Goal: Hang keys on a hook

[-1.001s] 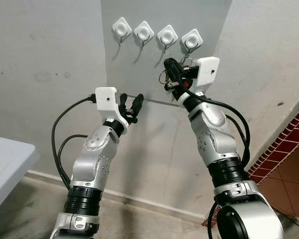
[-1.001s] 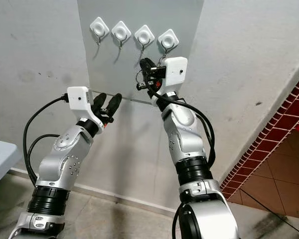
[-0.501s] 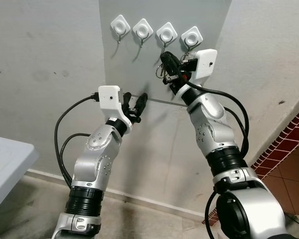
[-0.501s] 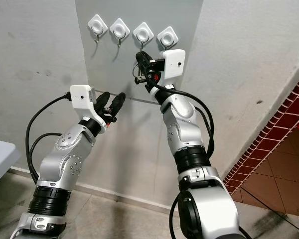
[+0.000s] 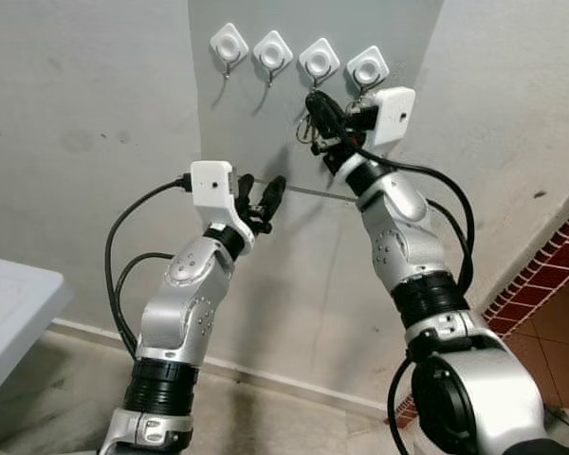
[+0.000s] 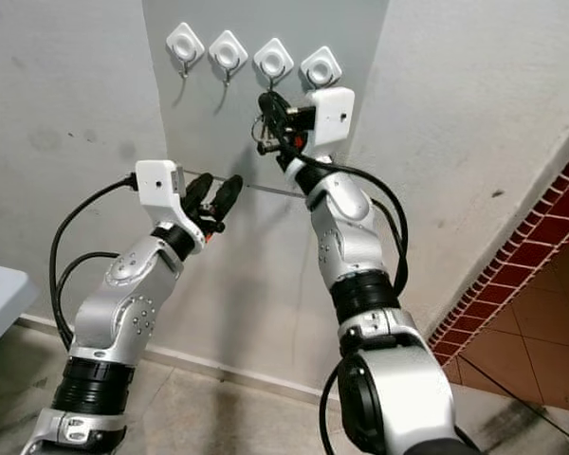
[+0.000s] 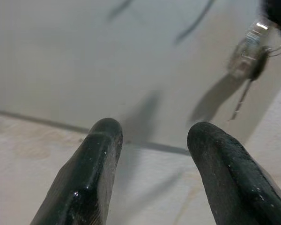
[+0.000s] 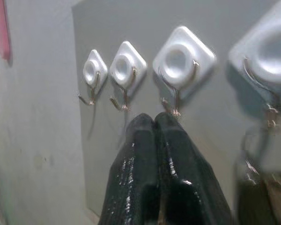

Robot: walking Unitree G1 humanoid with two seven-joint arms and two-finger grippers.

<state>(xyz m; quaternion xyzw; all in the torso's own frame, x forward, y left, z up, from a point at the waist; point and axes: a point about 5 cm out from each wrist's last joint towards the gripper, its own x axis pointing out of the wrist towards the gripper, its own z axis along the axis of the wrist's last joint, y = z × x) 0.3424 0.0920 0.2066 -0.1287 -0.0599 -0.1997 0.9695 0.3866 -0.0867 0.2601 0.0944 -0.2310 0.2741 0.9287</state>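
Left eye view: the right claw (image 5: 315,106), upper centre, pinches a bunch of metal keys (image 5: 310,133) just below four white diamond-shaped wall hooks (image 5: 320,59). Left claw (image 5: 260,196) sits mid-frame.

Left wrist view: its fingers (image 7: 94,159) are spread.

Right wrist view: fingers (image 8: 138,140) pressed together below the hooks.

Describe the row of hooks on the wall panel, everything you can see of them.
Four hooks sit side by side in a level row near the top of a grey wall panel. Each has a white, glossy, plastic-looking diamond base with a round dimple and a thin metal hook curling beneath. The right gripper, fingers shut, is raised just below the third from the robot's left. The three left hooks hang bare.
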